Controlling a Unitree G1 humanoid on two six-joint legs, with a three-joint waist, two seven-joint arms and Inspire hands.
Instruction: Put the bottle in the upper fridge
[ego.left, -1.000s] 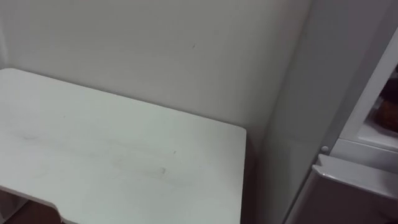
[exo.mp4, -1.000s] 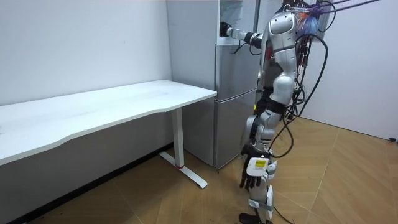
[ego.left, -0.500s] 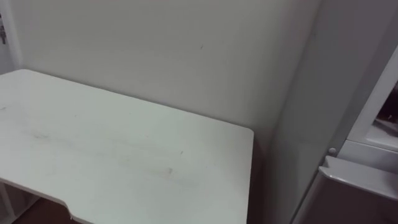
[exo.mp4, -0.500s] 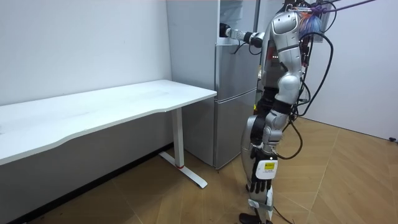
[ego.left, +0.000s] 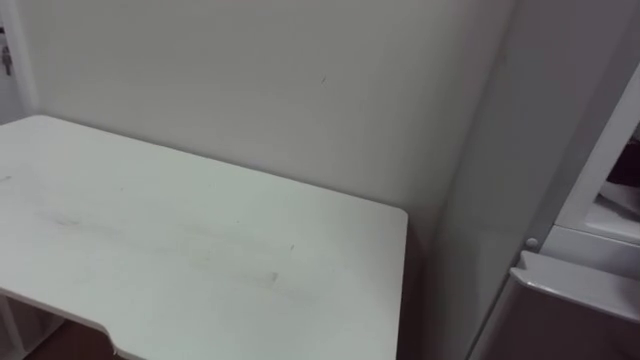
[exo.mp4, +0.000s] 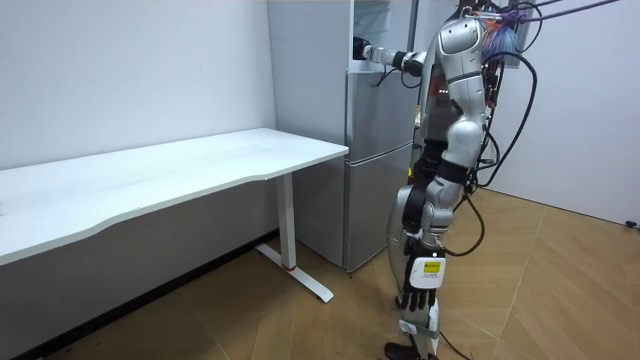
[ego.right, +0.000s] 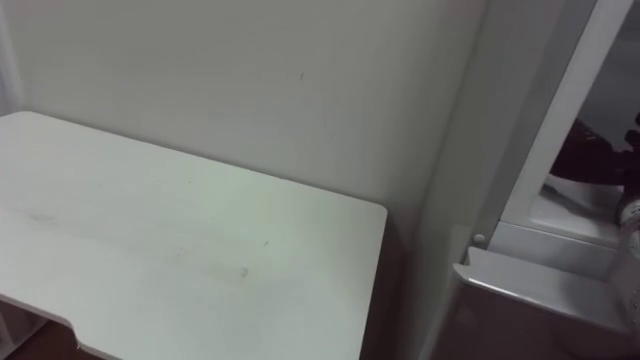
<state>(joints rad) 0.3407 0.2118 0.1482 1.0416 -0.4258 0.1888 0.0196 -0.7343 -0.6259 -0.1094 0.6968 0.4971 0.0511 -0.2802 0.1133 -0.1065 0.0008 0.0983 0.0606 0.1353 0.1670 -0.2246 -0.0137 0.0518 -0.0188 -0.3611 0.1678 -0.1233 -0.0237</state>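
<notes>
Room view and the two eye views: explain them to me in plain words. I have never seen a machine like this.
The machine is a two-legged humanoid robot with two arms, each ending in a hand. The room view comes from a camera standing some way off in the room. The left and right eye views come from a stereo camera on the robot's head, looking down at its work. The robot stands at a silver fridge, next to a white table whose visible top is bare. Its right hand reaches into the open upper compartment. There it is just a dark shape, so I cannot tell whether it holds the bottle. Its left hand hangs by its leg, fingers loose, holding nothing.
</notes>
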